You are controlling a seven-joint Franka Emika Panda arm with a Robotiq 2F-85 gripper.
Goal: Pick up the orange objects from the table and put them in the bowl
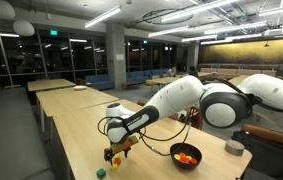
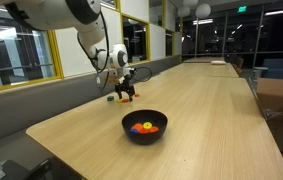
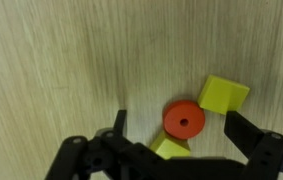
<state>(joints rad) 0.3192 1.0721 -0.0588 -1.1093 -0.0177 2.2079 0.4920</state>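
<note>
Orange on pale wood, exterior views. In an exterior view, the claw (image 1: 117, 152) hangs low over the desk (image 1: 71, 130), spread wide and carrying nothing. The bowl (image 1: 186, 155) stands well apart from it, off to one side, with orange pieces (image 1: 184, 157) in it. In an exterior view, the claw (image 2: 127, 88) sits near the desk's edge. A green piece (image 2: 110, 98) lies just beside it, and the bowl (image 2: 144, 127) stands well clear, out toward the middle of the desk.

Wrist view. An orange disc (image 3: 184, 121) with a centre hole lies flat on the desk between the two fingers (image 3: 243, 135), roughly midway. A yellow wedge (image 3: 171, 148) touches it on the palm side. A yellow block (image 3: 224, 95) lies just past the disc, close to one fingertip.

Guidance. You appear to be lining up the grasp. Keep the disc centred and come straight down until the fingertips nearly meet the wood, since the disc looks thin. Watch the block: a closing finger could catch it, so shift or turn slightly if needed. Close on the rim alone, then lift before you travel to the bowl.
</note>
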